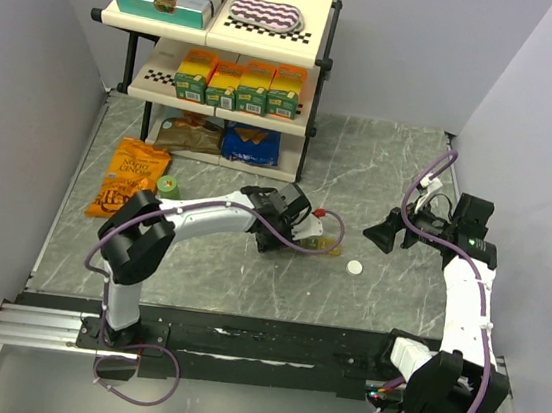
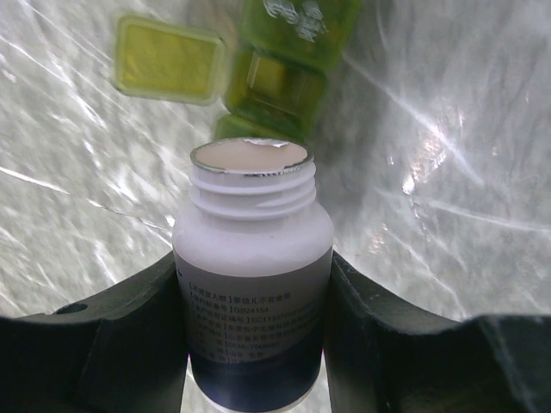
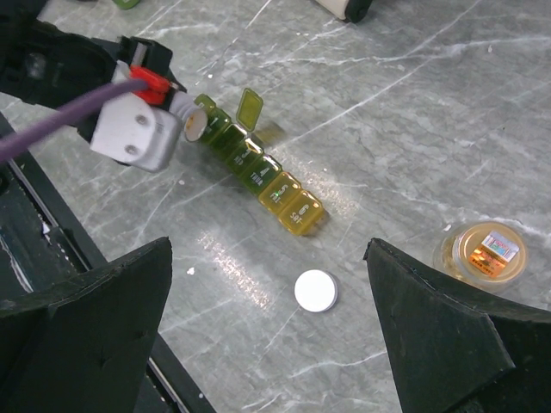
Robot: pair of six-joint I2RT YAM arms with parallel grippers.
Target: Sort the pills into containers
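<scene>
Bottle (image 2: pixel 251 284) clamped on its side between the fingers of my left gripper (image 2: pixel 254 274), left wrist view. I hold it by the labelled body, so the uncapped mouth stays free and faces the containers (image 2: pixel 275 82) lying just beyond. I judge this a pose for tipping pills out. One lid (image 2: pixel 168 58) stands open to the left of the row. What the bottle holds, I cannot tell.

Right wrist view. My right gripper (image 3: pixel 267 251) hangs with jaws wide apart, holding nothing, above the table (image 3: pixel 413 112). The containers run diagonally, olive at the bottle end and yellow at the near end. Only the compartment nearest the bottle mouth shows a raised lid. The shut lids would, I judge, block pills from the other compartments. A white cap (image 3: pixel 315 290) lies near the yellow end, not touching it. An orange-topped jar (image 3: pixel 488 254) sits well apart at right.

Top view. My left arm reaches to mid-table, with the containers just beside its gripper. My right gripper waits to their right, leaving the strip uncovered. A shelf (image 1: pixel 276 45) at the far side and a snack bag (image 1: pixel 128 180) at left stand well apart. Neither obstructs the pour.
</scene>
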